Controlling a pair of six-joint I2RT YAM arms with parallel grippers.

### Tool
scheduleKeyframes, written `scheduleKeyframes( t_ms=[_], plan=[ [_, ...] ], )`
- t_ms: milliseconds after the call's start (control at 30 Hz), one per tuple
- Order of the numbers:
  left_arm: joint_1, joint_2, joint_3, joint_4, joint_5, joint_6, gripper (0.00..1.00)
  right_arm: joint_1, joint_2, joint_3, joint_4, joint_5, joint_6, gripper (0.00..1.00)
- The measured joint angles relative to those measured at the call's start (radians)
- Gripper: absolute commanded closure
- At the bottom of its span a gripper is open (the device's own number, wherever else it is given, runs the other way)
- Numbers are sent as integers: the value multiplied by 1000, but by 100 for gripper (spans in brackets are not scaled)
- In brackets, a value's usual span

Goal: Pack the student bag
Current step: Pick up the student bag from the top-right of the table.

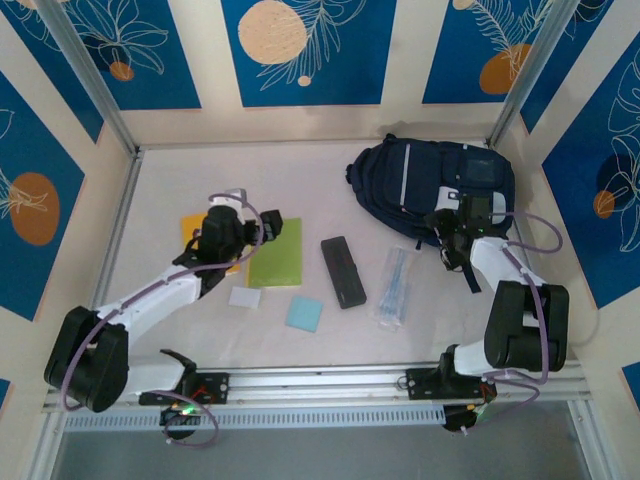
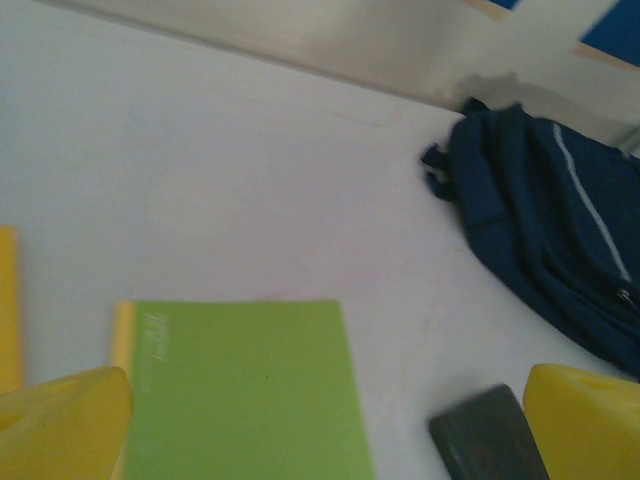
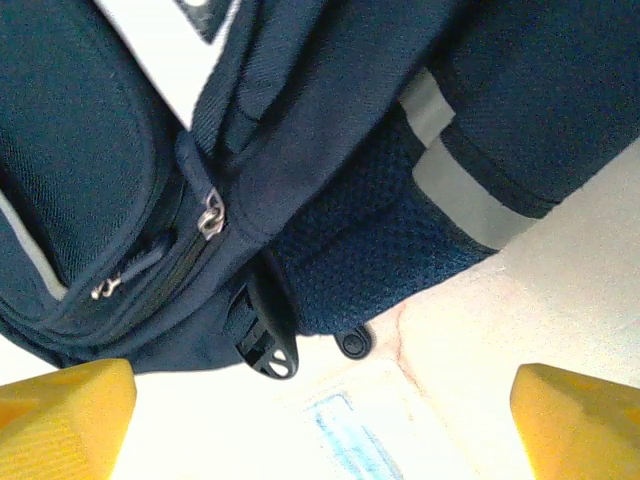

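Note:
The student bag [image 1: 425, 175] is navy with grey stripes and lies at the back right of the table. My right gripper [image 1: 449, 238] hangs open at its near edge. In the right wrist view the bag [image 3: 330, 150] is close above my open right gripper [image 3: 320, 425], with a zipper pull [image 3: 210, 215] and a black buckle [image 3: 268, 350] showing. My left gripper [image 1: 262, 232] stands open over the top edge of a green notebook [image 1: 276, 253]. In the left wrist view the green notebook [image 2: 240, 390] lies under my open left gripper [image 2: 325, 425], and the bag [image 2: 550, 250] is off to the right.
A black case [image 1: 343, 271] [image 2: 490, 435] lies mid-table. A clear packet with blue items [image 1: 393, 288] [image 3: 370, 430] lies right of it. A yellow book [image 1: 190, 228] [image 2: 8, 300] sits under the left arm. A white card [image 1: 244, 297] and a light blue square [image 1: 304, 313] lie near the front.

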Motion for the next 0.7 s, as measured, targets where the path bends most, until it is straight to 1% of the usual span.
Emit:
scheduleKeyframes(
  t_ms=[133, 167, 233, 267, 367, 400, 433, 567, 700],
  plan=[
    [-74, 42, 0, 22, 1, -29, 0, -28, 80, -14, 87, -26, 94, 6],
    [-92, 55, 0, 30, 2, -32, 0, -32, 106, -15, 113, -29, 113, 8],
    [-124, 80, 0, 50, 16, -32, 1, -37, 156, -16, 167, -29, 140, 18],
    [-140, 95, 0, 64, 31, -31, 1, -39, 176, -15, 187, -29, 151, 30],
    [-176, 135, 3, 114, 93, -18, 13, -49, 203, -12, 250, -47, 167, 83],
    [-185, 151, 10, 127, 127, -11, 16, -51, 215, -9, 274, -58, 166, 96],
    [-191, 163, 17, 136, 156, -1, 18, -53, 222, -6, 293, -71, 163, 100],
    [-216, 233, 74, 179, 281, 25, 19, -54, 225, 27, 294, -132, 131, 100],
    [-253, 287, 132, 189, 352, 64, 19, -16, 172, 64, 233, -166, 89, 100]
  ],
)
